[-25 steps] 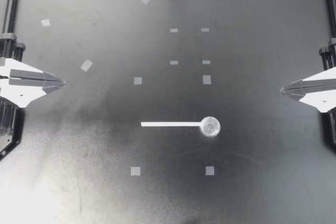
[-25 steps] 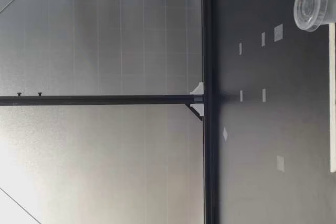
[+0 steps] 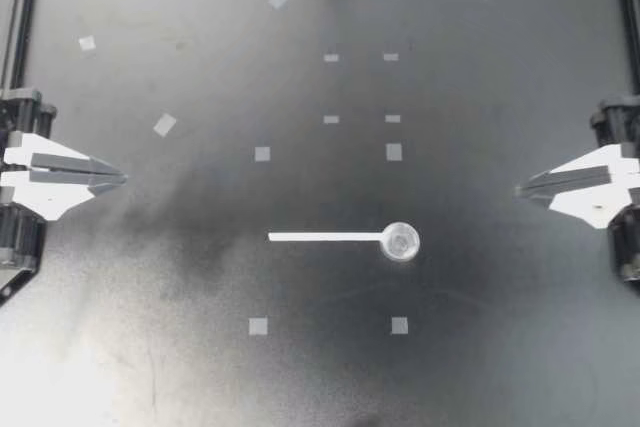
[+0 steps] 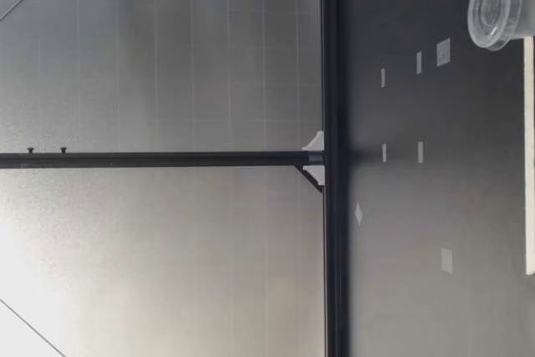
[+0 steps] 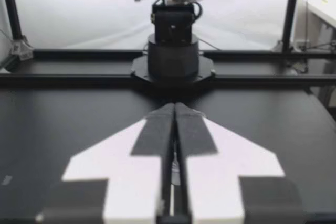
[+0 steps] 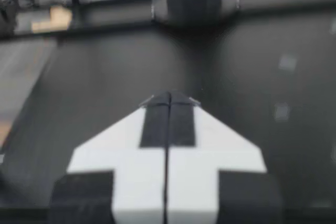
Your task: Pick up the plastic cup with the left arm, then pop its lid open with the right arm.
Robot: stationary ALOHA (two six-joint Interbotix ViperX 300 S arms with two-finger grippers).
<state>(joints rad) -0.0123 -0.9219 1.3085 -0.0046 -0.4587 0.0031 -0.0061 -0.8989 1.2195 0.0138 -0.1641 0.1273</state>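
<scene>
fingers on both sides are pinched together with nothing in them. left gripper (image 3: 121, 178) and right gripper (image 3: 520, 190) hang at the table (image 3: 500, 367) edges, well apart from the clear cup (image 3: 401, 242) and the white strip (image 3: 325, 237) touching it. i'd spread the fingers before reaching in. the low view shows the cup's height, which the top view flattens.

Black table (image 3: 500, 347): white strip (image 3: 325, 237) touching clear cup (image 3: 400, 242) (at one end); tape squares (image 3: 258, 326) scattered around.
</scene>
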